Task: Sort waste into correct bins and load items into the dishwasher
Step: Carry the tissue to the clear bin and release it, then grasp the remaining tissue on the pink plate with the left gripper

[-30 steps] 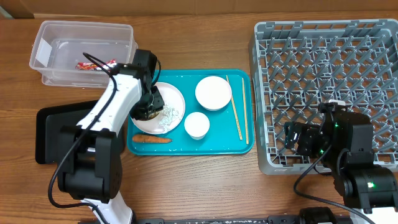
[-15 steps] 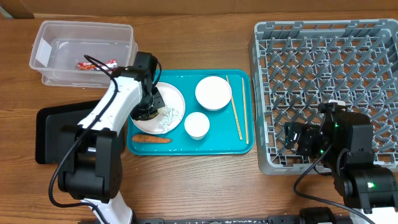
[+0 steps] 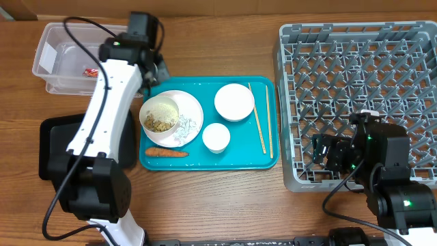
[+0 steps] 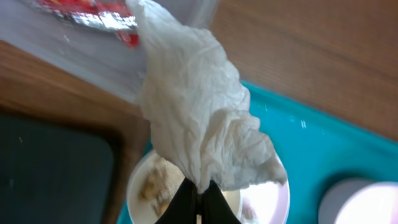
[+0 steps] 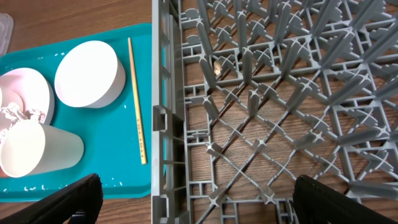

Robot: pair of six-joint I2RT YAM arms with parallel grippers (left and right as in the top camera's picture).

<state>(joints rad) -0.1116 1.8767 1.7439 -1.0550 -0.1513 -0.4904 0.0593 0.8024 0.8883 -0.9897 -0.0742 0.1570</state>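
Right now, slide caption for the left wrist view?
Left gripper holds crumpled white paper near the clear plastic tub holding a red wrapper.

White left arm [image 3: 109, 96], black joints (1 black cable).

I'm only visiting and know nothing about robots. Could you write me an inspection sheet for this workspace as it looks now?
Surface: wooden table.
Job's things: red wrapper in clear tub; scrap-filled bowl on plate; carrot, empty bowl, cup and chopsticks on teal tray; nothing visible in black tray or dish rack.
Clutter: nothing seen.
Grippers: left gripper shut on crumpled white paper, beside the tub; right gripper open, at the rack's near edge.
Cables: black cable arcs above the left arm.
Surroundings: nothing seen.
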